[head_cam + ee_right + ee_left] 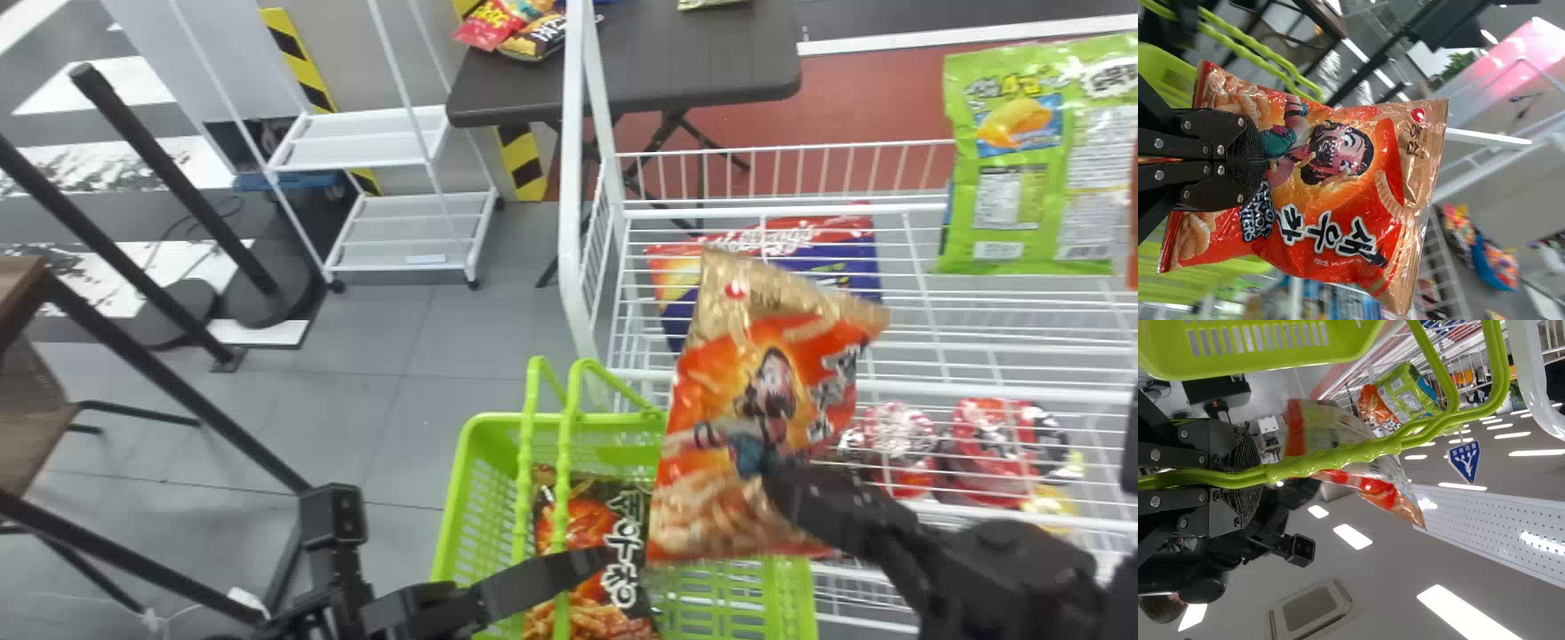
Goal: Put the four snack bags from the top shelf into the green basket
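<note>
OK so the right gripper [775, 484] is clamped on the orange bag [765, 382], pinching it near the bottom end; the bag's up in the air by the right part of the basket [453, 524], front side facing the head camera, and it leans a bit, with the gold top end farthest from the fingers; the left gripper [573, 573] is closed round the basket's 2 handles [523, 480], which run between its fingers side by side; down inside the basket there's already 1 black bag [591, 556] with red on the front, lying under the handles; over on the white rack [782, 211], a green bag [1022, 196] sits at the upper right of the head view, and a blue bag [853, 267] with a red top lies behind the orange bag, partly covered by it; lower down there are some red packs [996, 453] seen through the wires; farther back a dark table [702, 62] has a few more packs at its left end, and a white cart [391, 231] stands on the floor left of the rack.
</note>
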Available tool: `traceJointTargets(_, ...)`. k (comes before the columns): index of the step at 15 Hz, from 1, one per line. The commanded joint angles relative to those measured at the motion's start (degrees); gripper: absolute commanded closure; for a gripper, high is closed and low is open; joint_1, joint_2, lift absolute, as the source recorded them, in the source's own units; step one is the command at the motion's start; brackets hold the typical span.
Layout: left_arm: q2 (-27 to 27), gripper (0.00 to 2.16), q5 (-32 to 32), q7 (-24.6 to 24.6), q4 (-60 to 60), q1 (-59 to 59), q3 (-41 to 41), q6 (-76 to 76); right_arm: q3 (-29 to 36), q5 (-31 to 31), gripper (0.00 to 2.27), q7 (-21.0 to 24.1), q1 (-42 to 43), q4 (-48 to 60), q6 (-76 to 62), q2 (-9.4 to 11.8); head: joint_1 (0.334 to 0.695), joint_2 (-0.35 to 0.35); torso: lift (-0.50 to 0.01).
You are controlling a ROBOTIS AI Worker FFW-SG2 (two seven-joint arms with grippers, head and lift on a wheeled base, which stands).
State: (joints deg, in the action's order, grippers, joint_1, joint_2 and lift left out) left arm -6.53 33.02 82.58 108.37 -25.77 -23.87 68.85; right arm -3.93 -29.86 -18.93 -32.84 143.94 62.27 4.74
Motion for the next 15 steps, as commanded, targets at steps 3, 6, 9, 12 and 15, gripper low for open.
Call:
traceJointTargets(3, 0.2, 2.15, -0.1, 0.0, 0.2, 0.1, 0.4, 0.0, -3.4, 0.0, 2.25, -0.3, 0.9, -3.3, 8.9, 0.4, 0.695, 0.35, -0.001)
traceJointTargets(6, 0.2, 2.15, -0.1, 0.0, 0.2, 0.1, 0.4, 0.0, -3.7, 0.9, 0.11, -0.2, 3.9, -5.5, 19.4, 0.4, 0.695, 0.35, -0.001)
traceJointTargets(9, 0.2, 2.15, -0.1, -0.2, 0.3, 0.1, 0.6, 0.0, -2.1, 0.8, 0.03, 0.1, 4.2, -4.4, 19.4, 0.4, 0.695, 0.35, -0.001)
traceJointTargets(12, 0.1, 2.15, 0.1, 0.0, 0.5, -0.2, 0.5, 0.0, 0.7, 2.8, 0.06, 3.0, 6.6, -4.2, 14.9, 0.3, 0.695, 0.35, -0.001)
traceJointTargets(15, 0.0, 2.15, 0.4, 0.1, 0.8, -0.6, 0.5, 0.0, 5.8, 5.0, 0.06, 3.5, 10.6, -7.4, 2.7, 0.0, 0.695, 0.244, -0.001)
